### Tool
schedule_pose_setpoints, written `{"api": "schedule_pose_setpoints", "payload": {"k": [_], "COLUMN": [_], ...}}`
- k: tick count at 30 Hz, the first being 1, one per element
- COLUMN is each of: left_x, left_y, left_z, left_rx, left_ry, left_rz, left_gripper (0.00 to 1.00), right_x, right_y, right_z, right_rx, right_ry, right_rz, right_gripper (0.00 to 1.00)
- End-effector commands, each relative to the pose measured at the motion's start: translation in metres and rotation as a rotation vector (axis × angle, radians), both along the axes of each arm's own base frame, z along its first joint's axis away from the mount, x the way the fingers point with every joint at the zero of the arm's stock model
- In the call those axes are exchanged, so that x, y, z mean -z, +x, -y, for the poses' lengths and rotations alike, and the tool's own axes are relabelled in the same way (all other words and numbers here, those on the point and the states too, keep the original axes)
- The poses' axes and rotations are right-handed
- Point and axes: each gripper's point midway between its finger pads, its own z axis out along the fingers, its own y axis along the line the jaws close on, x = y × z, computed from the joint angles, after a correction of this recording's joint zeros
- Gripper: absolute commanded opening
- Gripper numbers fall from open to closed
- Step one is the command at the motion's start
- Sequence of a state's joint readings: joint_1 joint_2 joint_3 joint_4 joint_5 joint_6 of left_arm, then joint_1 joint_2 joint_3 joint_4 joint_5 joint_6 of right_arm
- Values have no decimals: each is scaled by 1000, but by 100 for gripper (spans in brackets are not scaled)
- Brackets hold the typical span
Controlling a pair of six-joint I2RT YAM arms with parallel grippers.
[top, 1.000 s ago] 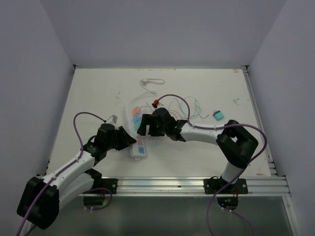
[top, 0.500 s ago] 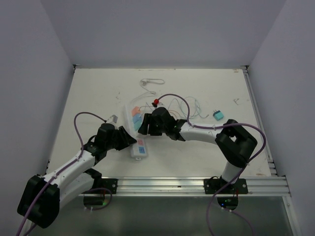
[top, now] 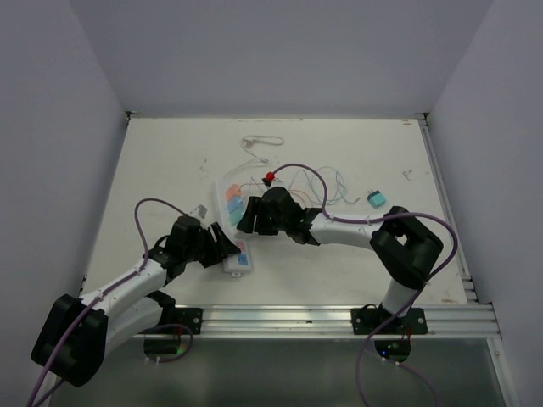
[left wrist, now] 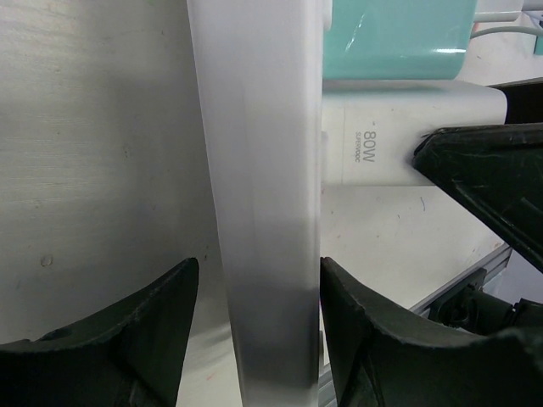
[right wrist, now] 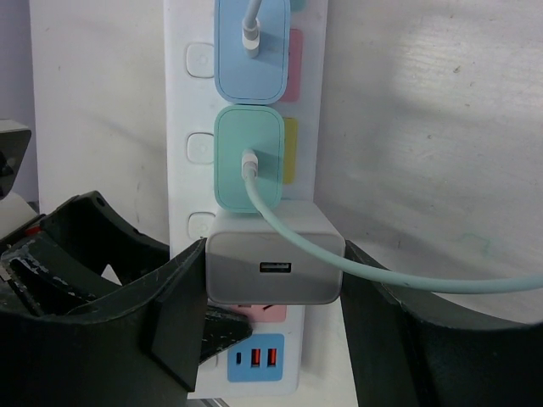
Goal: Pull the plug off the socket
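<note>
1. Top view: the socket (top: 239, 261) lies on the table (top: 170, 170) left of centre, long axis roughly 11 to 5 o'clock. The left gripper (top: 227, 246) sits at its 5 o'clock end, arm coming in from 8. The right gripper (top: 249, 219) is at mid-strip, arm coming in from 3. Jaw states unreadable here.
2. Left wrist: socket (left wrist: 263, 170) edge-on, running 12 to 6 between the left gripper's fingers. Jaws part-way apart, straddling it. The 3 o'clock finger touches the casing; a sliver of gap at the 9 o'clock finger. Not clamped. White plug (left wrist: 382, 144) at 2 o'clock, teal plug (left wrist: 394, 38) at 1.
3. Right wrist: white plug seated in the socket, fingers pressed on its 9 and 3 o'clock sides, so the jaws are closed on it. Teal plug touches it at 12; blue plug (right wrist: 249, 59) beyond. Teal cable (right wrist: 382, 275) trails off toward 3.
</note>
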State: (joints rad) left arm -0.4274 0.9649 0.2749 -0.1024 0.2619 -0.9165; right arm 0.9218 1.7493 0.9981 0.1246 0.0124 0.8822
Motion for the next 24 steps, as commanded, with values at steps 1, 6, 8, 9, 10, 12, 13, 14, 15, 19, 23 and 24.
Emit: {"api": "schedule_pose_setpoints", "payload": {"k": [1, 6, 8, 9, 10, 12, 13, 14, 15, 19, 23, 24], "left_x": [-4, -4, -3, -4, -3, -3, -3, -2, -3, -3, -3, -3], "left_y": [4, 8, 9, 11, 12, 13, 14, 14, 15, 18, 19, 19], "left_z": [6, 8, 7, 7, 7, 7, 6, 7, 7, 8, 7, 6], "left_rx": [3, -1, -2, -4, -6, -8, -8, -6, -8, -8, -18, -21], "left_ry": [-36, -35, -29, -26, -19, -14, -11, -8, -9, -7, -2, 1], "left_rz": [16, 11, 9, 13, 14, 17, 15, 12, 15, 16, 19, 19], "left_gripper": [62, 53, 47, 46, 46, 46, 46, 47, 47, 47, 40, 36], "right_x": [-14, -12, -13, -13, -13, -14, -14, -14, -14, -14, -15, -15], "right_y": [2, -1, -1, -2, -2, -4, -4, -4, -4, -5, -7, -7], "right_z": [-14, -14, -14, -14, -14, -15, -15, -15, -15, -15, -16, -16], "right_rx": [5, 3, 5, 3, 3, -6, -6, -7, -9, -13, -21, -21], "right_ry": [68, 69, 71, 71, 71, 73, 73, 72, 73, 74, 77, 76], "right_rz": [31, 27, 29, 29, 29, 32, 32, 33, 32, 31, 32, 31], "right_gripper": [0, 0, 0, 0, 0, 0, 0, 0, 0, 0, 0, 0]}}
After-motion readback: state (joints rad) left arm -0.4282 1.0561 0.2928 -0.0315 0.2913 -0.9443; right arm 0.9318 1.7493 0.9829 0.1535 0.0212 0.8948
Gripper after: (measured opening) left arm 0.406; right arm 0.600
